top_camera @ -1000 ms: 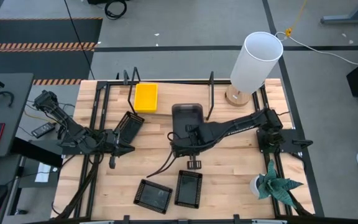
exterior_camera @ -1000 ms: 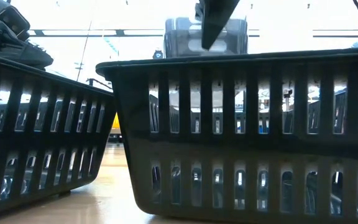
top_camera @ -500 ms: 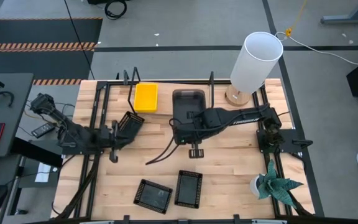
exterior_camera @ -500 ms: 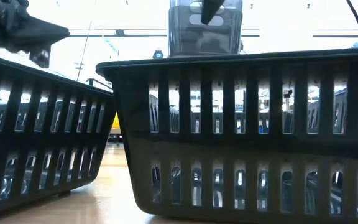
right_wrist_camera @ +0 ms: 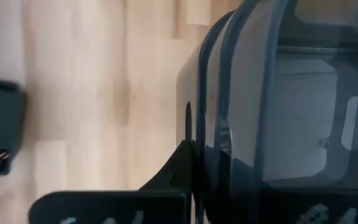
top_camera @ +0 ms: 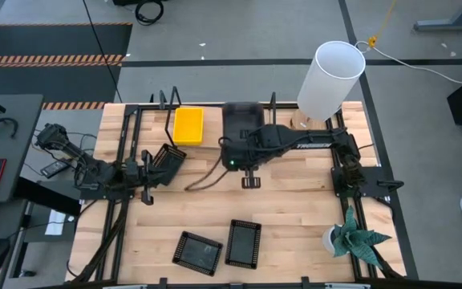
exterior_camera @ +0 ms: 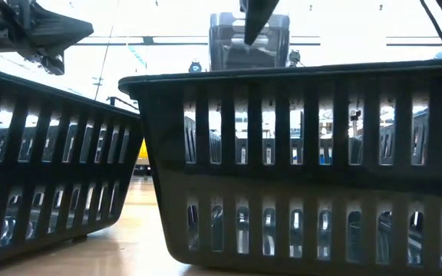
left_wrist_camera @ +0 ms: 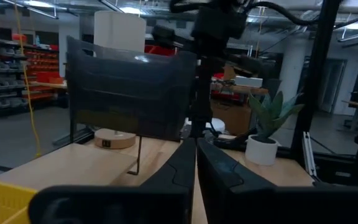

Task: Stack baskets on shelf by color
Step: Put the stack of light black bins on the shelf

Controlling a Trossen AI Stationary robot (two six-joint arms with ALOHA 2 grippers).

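My right gripper (right_wrist_camera: 197, 155) is shut on a solid grey basket (top_camera: 243, 120), which hangs in the air over the back of the table. Beside it a yellow basket (top_camera: 188, 126) lies flat on the shelf (top_camera: 273, 108). A black mesh basket (top_camera: 168, 157) sits at the left, just beyond my left gripper (left_wrist_camera: 196, 146). That gripper is shut on nothing and points about level toward the table's right side. Two more black mesh baskets (top_camera: 197, 251) (top_camera: 244, 242) stand on the tabletop near the front edge. My right gripper pinches the grey basket's near short wall at its rim (right_wrist_camera: 211, 163), the wall standing between the two fingers. The fingers (exterior_camera: 255, 17) come steeply from above. The basket is lifted clear of the table and reaches from the hold toward the far edge.
A white lamp (top_camera: 327, 80) stands at the back right and a small potted plant (top_camera: 351, 239) at the front right. Upright black rods (top_camera: 171, 104) rise from the shelf's back. In the low view the two front baskets (exterior_camera: 305, 161) (exterior_camera: 44, 153) fill the foreground.
My right gripper has carried the grey basket up and toward the table's far edge, from mid-table to over the back of the shelf next to the yellow basket. My left gripper has risen a little and tipped up to about level.
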